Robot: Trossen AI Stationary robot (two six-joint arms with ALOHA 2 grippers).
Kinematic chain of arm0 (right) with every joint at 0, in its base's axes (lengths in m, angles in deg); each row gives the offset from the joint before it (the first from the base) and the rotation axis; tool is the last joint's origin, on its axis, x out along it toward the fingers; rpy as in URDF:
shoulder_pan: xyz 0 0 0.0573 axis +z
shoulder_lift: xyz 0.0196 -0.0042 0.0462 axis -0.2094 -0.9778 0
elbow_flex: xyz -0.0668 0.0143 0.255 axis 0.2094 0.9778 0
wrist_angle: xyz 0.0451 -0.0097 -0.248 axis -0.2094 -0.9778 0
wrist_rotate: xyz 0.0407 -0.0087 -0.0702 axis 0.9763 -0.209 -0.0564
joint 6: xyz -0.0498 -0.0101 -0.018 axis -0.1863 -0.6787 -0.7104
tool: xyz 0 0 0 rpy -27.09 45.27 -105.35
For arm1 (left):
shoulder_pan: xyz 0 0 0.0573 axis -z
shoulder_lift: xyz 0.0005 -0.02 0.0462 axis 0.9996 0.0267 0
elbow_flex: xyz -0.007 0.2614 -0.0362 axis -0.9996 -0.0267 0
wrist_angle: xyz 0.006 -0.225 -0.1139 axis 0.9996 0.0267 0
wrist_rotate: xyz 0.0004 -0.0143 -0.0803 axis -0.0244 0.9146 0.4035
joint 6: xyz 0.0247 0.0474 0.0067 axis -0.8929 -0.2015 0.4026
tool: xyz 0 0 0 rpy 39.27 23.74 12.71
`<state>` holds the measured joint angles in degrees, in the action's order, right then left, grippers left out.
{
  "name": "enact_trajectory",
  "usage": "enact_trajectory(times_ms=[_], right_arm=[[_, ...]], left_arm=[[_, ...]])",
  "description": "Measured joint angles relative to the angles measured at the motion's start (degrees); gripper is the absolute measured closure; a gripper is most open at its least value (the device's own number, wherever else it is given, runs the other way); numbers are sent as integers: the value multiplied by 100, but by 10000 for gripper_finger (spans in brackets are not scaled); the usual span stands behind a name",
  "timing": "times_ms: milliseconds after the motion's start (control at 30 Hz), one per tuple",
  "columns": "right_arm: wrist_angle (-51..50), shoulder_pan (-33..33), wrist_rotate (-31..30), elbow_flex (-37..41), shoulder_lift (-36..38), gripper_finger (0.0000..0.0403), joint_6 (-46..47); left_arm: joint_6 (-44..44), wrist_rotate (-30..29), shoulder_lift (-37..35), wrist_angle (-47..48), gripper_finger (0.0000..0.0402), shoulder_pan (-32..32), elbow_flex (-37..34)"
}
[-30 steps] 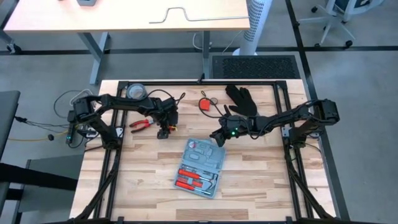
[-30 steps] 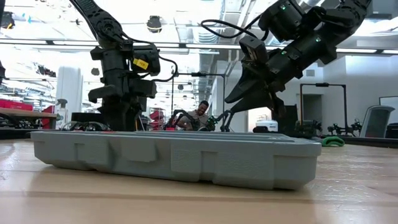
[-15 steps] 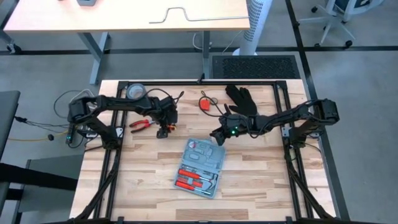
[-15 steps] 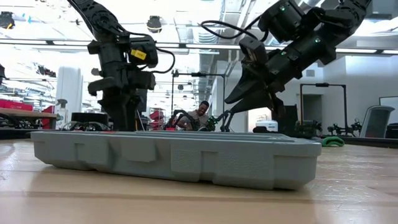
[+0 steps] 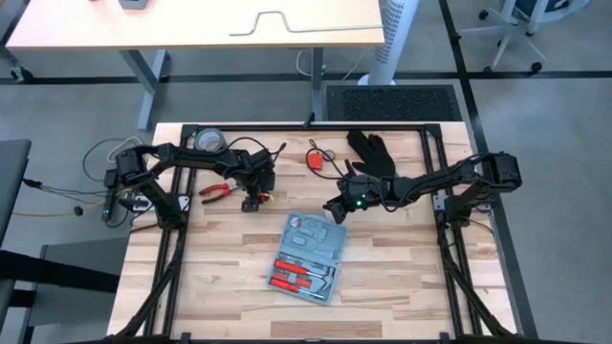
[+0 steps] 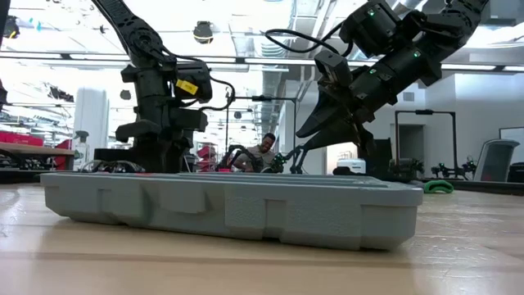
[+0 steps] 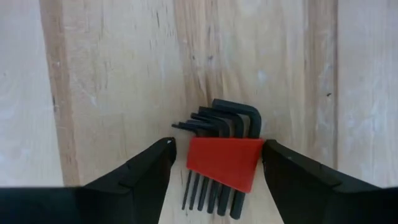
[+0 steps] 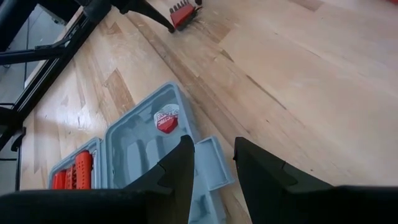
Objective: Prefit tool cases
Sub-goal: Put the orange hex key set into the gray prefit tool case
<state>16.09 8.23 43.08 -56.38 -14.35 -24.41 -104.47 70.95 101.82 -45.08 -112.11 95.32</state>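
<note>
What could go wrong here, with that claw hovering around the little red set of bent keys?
The left gripper is open with its fingers either side of the hex key set; the fanned keys could snag or slip as it closes, tilting the set. The right gripper hangs open close above the tool case and might nudge it, shifting the recesses.

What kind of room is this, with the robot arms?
Probably a robotics lab or workshop: a wooden table in a black frame, an open tool case, and a big bright hall with more equipment behind.
</note>
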Motion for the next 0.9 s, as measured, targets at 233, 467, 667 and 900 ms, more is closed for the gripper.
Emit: enact_trajectory(times_ms=[233, 467, 667, 900], right_arm=[[-46, 0, 0, 0, 0, 276, 0], [-59, -7, 0, 0, 0, 276, 0], [-59, -7, 2, 0, 0, 276, 1], [-60, -18, 2, 0, 0, 276, 0]], left_arm=[[317, -276, 64, 200, 211, 73, -2], [589, -297, 66, 288, 268, 72, -9], [736, -309, 12, 346, 268, 77, 13], [903, -350, -454, 548, 306, 77, -35]])
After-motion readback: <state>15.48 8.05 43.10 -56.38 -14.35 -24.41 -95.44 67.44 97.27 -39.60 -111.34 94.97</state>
